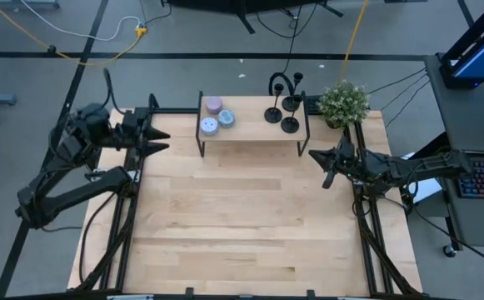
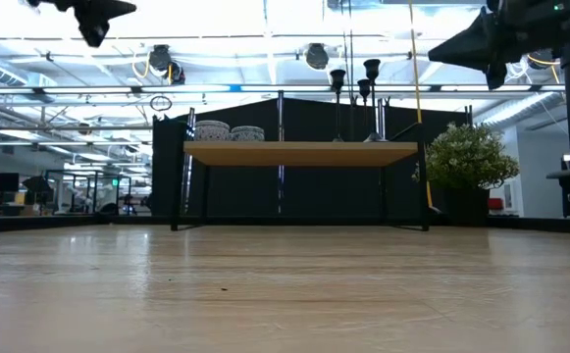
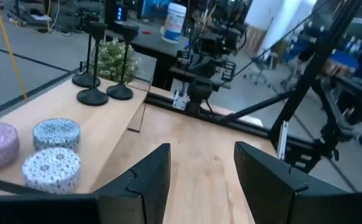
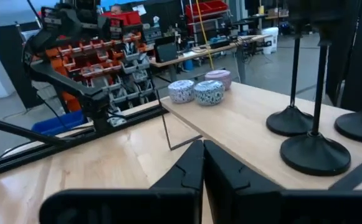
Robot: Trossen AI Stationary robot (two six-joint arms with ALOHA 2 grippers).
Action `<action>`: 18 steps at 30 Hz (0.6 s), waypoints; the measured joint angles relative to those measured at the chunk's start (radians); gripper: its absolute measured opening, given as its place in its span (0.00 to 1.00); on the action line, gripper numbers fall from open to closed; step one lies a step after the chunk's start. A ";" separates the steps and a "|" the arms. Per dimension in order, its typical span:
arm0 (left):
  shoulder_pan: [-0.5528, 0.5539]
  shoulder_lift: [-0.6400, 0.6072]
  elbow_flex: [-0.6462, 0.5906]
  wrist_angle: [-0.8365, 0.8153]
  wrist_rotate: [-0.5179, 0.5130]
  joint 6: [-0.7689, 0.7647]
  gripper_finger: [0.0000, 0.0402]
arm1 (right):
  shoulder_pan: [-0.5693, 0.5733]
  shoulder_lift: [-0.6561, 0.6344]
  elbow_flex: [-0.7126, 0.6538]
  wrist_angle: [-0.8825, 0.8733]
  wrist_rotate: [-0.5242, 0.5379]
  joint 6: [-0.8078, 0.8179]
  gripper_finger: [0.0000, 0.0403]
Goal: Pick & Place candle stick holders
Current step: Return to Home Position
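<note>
Candle stick holders (image 1: 290, 125), all three, stand upright in a cluster at the right end of the shelf (image 1: 254, 135) along the counter's (image 1: 242, 225) far edge. They look delivered, though from above I can't tell whether their bases touch. The right end effector (image 4: 202, 163) hangs over the counter's right edge, pinched closed and empty, near them. The left end effector (image 1: 160, 137), partly open, hovers at the far left corner, well apart.

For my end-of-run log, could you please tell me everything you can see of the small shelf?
The shelf is a pale wooden board on thin black metal legs, standing level at the far edge of the table. Seen from above, three candle tins sit on its left end and three black candle stick holders stand upright on its right end.
</note>
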 joint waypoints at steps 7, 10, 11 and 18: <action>0.000 -0.146 -0.158 0.049 -0.079 -0.071 0.46 | 0.000 -0.043 -0.064 -0.001 0.000 0.045 0.00; 0.000 -0.191 -0.209 0.070 -0.112 -0.109 0.46 | 0.000 -0.055 -0.102 0.000 0.001 0.121 0.00; 0.000 -0.204 -0.224 0.079 -0.114 -0.109 0.46 | 0.000 -0.057 -0.118 0.000 0.000 0.149 0.00; 0.000 -0.280 -0.308 0.140 -0.131 -0.149 0.46 | 0.000 -0.059 -0.227 0.038 0.001 0.332 0.00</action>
